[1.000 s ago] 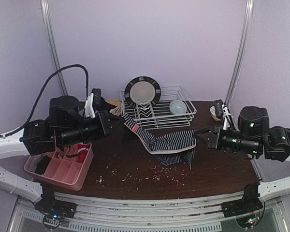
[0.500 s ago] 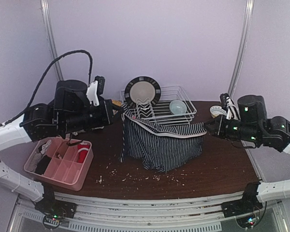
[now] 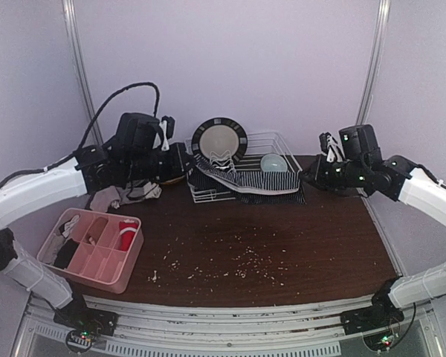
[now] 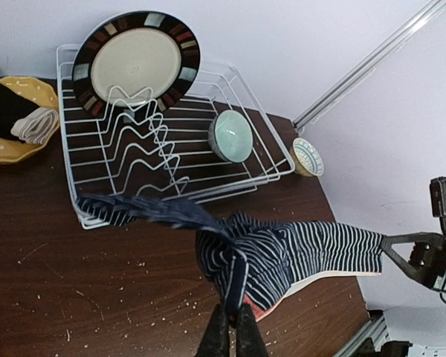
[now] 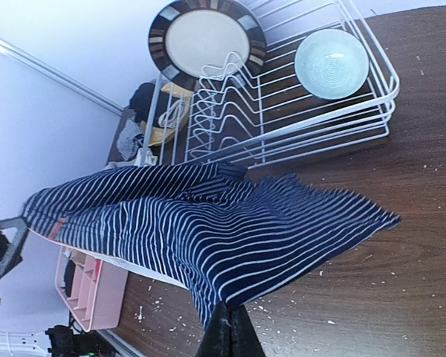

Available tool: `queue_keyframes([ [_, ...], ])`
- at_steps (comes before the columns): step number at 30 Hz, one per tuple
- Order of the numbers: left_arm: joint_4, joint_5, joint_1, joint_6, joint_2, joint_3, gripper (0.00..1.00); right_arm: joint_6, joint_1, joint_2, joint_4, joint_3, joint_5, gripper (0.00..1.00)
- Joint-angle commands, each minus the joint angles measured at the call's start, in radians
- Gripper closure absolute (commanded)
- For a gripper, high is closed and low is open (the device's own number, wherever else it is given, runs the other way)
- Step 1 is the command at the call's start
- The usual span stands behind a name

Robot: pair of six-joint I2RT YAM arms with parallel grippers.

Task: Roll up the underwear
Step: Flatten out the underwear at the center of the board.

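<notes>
Because the left end effector (image 4: 234, 318) and the right end effector (image 5: 227, 318) each pinch an opposite edge, the navy-and-white striped cloth underwear (image 3: 247, 184) hangs stretched between them above the dark brown wooden counter (image 3: 282, 245), near the white wire dish rack (image 4: 134, 149), probably for laying flat.

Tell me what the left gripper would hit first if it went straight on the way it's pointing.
The left gripper is shut on the striped underwear. Past that cloth it would probably meet the white wire dish rack first, though depth is unclear from above.
</notes>
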Motion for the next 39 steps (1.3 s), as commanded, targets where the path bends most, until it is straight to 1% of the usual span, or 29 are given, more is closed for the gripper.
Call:
queue_keyframes([
  [1, 0.151, 0.051, -0.022, -0.107, -0.122, -0.317, 1.0, 0.038, -0.001, -0.089, 0.101, -0.251, -0.055, 1.0],
  [3, 0.219, 0.057, -0.036, -0.171, -0.136, -0.47, 1.0, 0.075, -0.001, -0.119, 0.167, -0.394, -0.067, 1.0],
  [6, 0.317, 0.056, -0.064, -0.249, -0.118, -0.646, 1.0, 0.14, 0.001, -0.138, 0.295, -0.593, -0.094, 1.0],
  [10, 0.391, 0.002, -0.118, -0.333, -0.085, -0.765, 1.0, 0.194, 0.026, -0.167, 0.364, -0.735, -0.079, 1.0],
  [13, 0.393, -0.042, -0.169, -0.359, -0.075, -0.786, 1.0, 0.223, 0.063, -0.212, 0.36, -0.778, -0.045, 1.0],
  [20, 0.353, -0.106, -0.278, -0.41, -0.002, -0.767, 1.0, 0.264, 0.177, -0.267, 0.307, -0.828, 0.038, 1.0],
  [23, 0.333, -0.132, -0.312, -0.447, 0.005, -0.776, 1.0, 0.289, 0.244, -0.302, 0.254, -0.841, 0.099, 1.0],
  [26, 0.255, -0.163, -0.348, -0.463, 0.004, -0.76, 1.0, 0.317, 0.312, -0.344, 0.147, -0.829, 0.2, 1.0],
  [27, 0.199, -0.177, -0.36, -0.492, 0.007, -0.742, 1.0, 0.327, 0.335, -0.353, 0.11, -0.819, 0.227, 0.95],
  [28, 0.149, -0.185, -0.373, -0.502, 0.01, -0.722, 1.0, 0.334, 0.355, -0.362, 0.078, -0.809, 0.247, 0.85],
  [29, 0.111, -0.195, -0.389, -0.5, 0.009, -0.707, 0.97, 0.343, 0.377, -0.371, 0.042, -0.795, 0.269, 0.75],
  [30, 0.078, -0.208, -0.408, -0.5, 0.003, -0.695, 0.87, 0.352, 0.401, -0.379, 0.007, -0.779, 0.297, 0.64],
  [31, 0.055, -0.218, -0.427, -0.494, -0.01, -0.686, 0.74, 0.359, 0.429, -0.39, -0.034, -0.76, 0.328, 0.52],
  [33, 0.006, -0.247, -0.469, -0.479, -0.054, -0.671, 0.43, 0.377, 0.491, -0.41, -0.108, -0.711, 0.415, 0.37],
  [35, -0.057, -0.248, -0.479, -0.411, -0.109, -0.633, 0.15, 0.38, 0.543, -0.397, -0.137, -0.664, 0.469, 0.34],
  [36, -0.097, -0.253, -0.482, -0.386, -0.13, -0.605, 0.04, 0.371, 0.559, -0.373, -0.117, -0.647, 0.472, 0.34],
  [37, -0.128, -0.258, -0.484, -0.356, -0.151, -0.581, 0.03, 0.352, 0.569, -0.337, -0.071, -0.636, 0.461, 0.34],
  [39, -0.148, -0.276, -0.486, -0.301, -0.196, -0.542, 0.02, 0.314, 0.57, -0.23, 0.061, -0.622, 0.423, 0.37],
])
